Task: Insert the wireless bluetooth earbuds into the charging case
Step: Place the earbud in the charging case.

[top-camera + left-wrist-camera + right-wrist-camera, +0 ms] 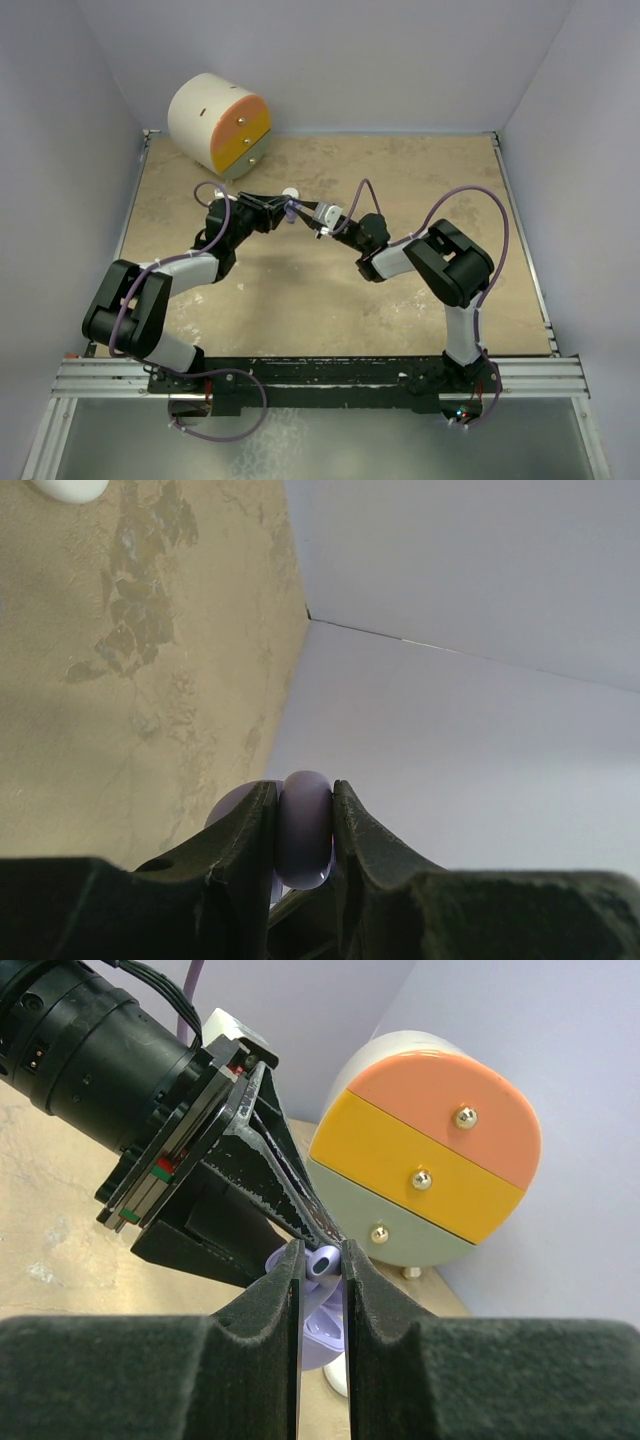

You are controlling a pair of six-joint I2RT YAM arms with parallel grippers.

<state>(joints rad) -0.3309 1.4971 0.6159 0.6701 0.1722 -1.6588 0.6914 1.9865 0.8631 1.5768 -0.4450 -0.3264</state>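
The two hands meet tip to tip over the middle of the surface (330, 310), held up off it. The left hand (305, 792) is pressed together on a lilac case (305, 840), gripping it by its flat faces. A second lilac part, likely the open lid, shows just behind one finger. The right hand (322, 1250) pinches a purple earbud (320, 1263) at its very tips, right beside the case. I cannot tell whether the bud already touches it.

The step in hand looks like seating that bud in its socket. To do it well, the left hand should hold the case steady. The right hand should bring the bud in straight along the socket, press gently, and let go only once it sits. A skewed push could pop the tiny bud out of the pinch.

Just beyond the hands lies a white round piece (291, 192). At the far left stands a drawer box (220, 125).
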